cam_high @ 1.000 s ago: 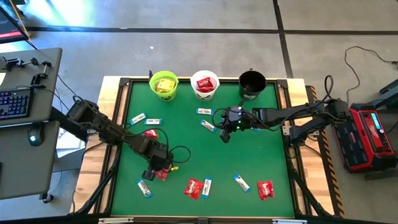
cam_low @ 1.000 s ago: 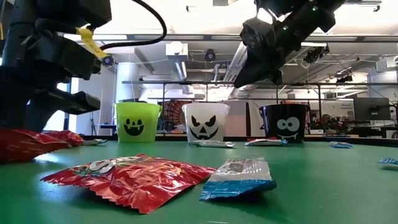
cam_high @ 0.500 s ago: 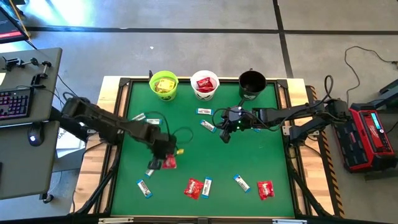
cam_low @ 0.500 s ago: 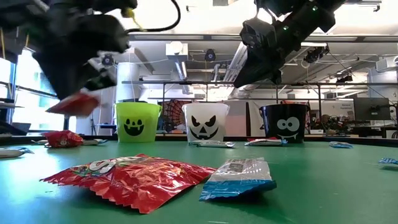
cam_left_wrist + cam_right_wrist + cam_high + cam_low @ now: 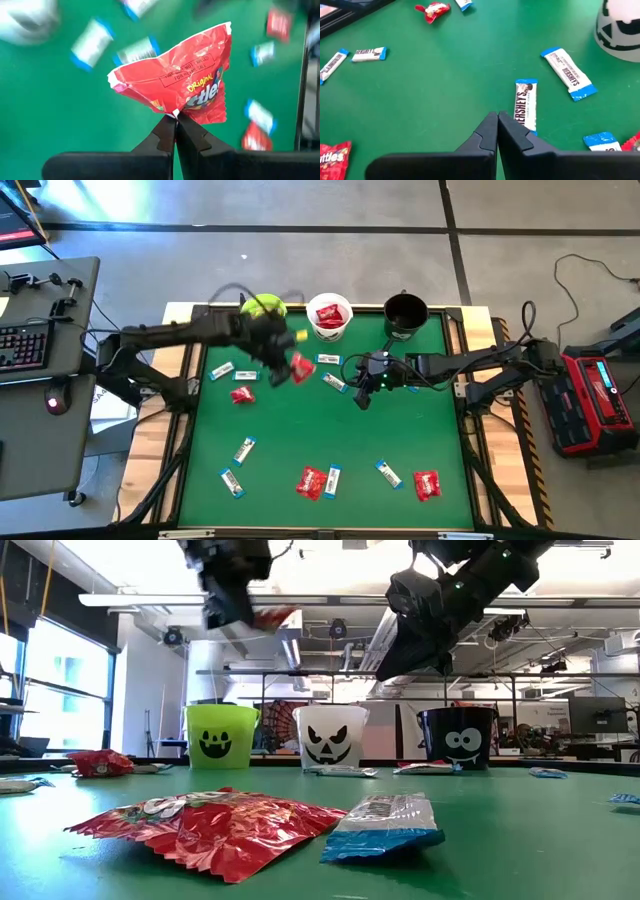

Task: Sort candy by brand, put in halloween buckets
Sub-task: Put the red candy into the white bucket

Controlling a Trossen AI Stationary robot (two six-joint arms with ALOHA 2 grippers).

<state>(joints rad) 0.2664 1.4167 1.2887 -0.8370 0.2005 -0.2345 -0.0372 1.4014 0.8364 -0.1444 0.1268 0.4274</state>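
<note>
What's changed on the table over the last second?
The left gripper closed on a red packet near the table's front left, lifted it and carried it up toward the white bucket; it now hangs in the air between the green bucket and the white one. The right gripper stayed shut and empty mid-table, and the other candy stayed where it was.

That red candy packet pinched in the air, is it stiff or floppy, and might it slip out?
Probably light and half-floppy: the crinkled red foil packet stands up from the left gripper's shut fingers, bent but not drooping. It may slip or swing, since only its bottom edge is pinched and the foil looks glossy.
</note>
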